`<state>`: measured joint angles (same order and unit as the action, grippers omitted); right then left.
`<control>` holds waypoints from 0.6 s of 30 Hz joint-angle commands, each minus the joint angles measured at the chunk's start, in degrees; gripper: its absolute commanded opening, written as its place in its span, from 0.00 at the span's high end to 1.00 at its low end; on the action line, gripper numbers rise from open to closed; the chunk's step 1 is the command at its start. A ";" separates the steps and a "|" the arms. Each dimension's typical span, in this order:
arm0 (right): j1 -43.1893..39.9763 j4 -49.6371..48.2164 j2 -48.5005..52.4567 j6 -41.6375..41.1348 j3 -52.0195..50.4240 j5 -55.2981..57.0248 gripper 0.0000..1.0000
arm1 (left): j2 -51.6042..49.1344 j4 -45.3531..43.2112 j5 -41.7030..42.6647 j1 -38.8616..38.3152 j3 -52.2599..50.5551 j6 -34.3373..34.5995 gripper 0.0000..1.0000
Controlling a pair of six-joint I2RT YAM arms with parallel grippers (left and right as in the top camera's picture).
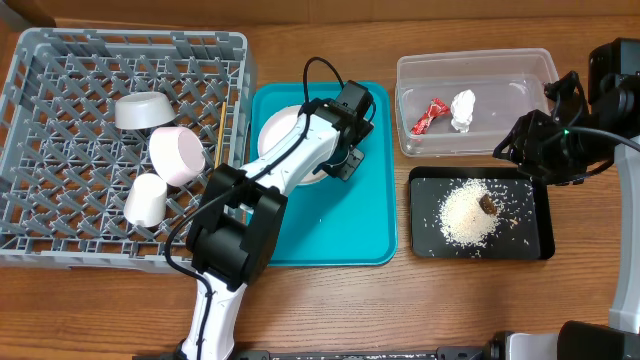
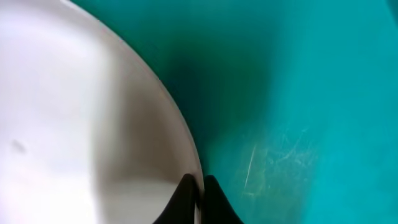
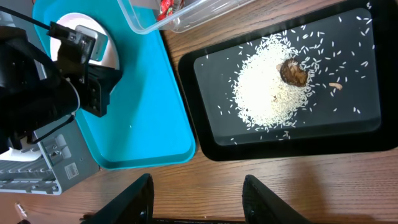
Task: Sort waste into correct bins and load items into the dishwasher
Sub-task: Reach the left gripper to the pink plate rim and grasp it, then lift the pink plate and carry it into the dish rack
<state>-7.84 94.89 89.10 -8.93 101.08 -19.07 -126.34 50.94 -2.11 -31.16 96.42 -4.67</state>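
Observation:
The white plate (image 1: pixel 275 128) (image 2: pixel 74 124) lies on the teal tray (image 1: pixel 340 230). My left gripper (image 1: pixel 345 158) (image 2: pixel 200 186) is shut on its right rim, one finger on each side of the edge. The dishwasher rack (image 1: pixel 60 60) holds a white bowl (image 1: pixel 140 110), a pink bowl (image 1: pixel 177 155), a white cup (image 1: pixel 146 200) and chopsticks (image 1: pixel 222 135). The clear tub (image 1: pixel 520 70) contains the red wrapper (image 1: pixel 431 115) and paper wad (image 1: pixel 463 108). Rice (image 1: pixel 468 212) (image 3: pixel 267 93) with a brown lump (image 3: pixel 293 71) lies in the black tray (image 1: pixel 535 215). My right gripper (image 1: pixel 515 150) (image 3: pixel 198 199) is open and empty, above bare wood.
The teal tray (image 3: pixel 143 112) sits between the rack and the two bins. The black tray (image 3: pixel 205 68) lies in front of the clear tub (image 3: pixel 186 18). My left arm reaches diagonally over the teal tray from the front edge.

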 commanded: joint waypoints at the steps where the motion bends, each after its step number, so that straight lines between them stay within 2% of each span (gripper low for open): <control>1: 0.22 -0.31 -0.37 0.42 -0.15 0.13 0.52 | -0.98 1.40 1.60 -0.17 1.31 1.07 0.96; 11: 0.22 -0.33 -0.37 0.44 -0.15 0.13 0.51 | 0.46 12.94 1.46 0.55 19.06 2.64 0.96; 18: 0.22 -0.26 -0.37 0.44 -0.15 0.13 0.51 | 0.90 23.12 1.81 4.76 35.01 7.72 0.96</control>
<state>-7.84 94.74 89.10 -8.93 101.08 -19.09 -126.63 72.18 -0.86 -29.15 125.73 -0.10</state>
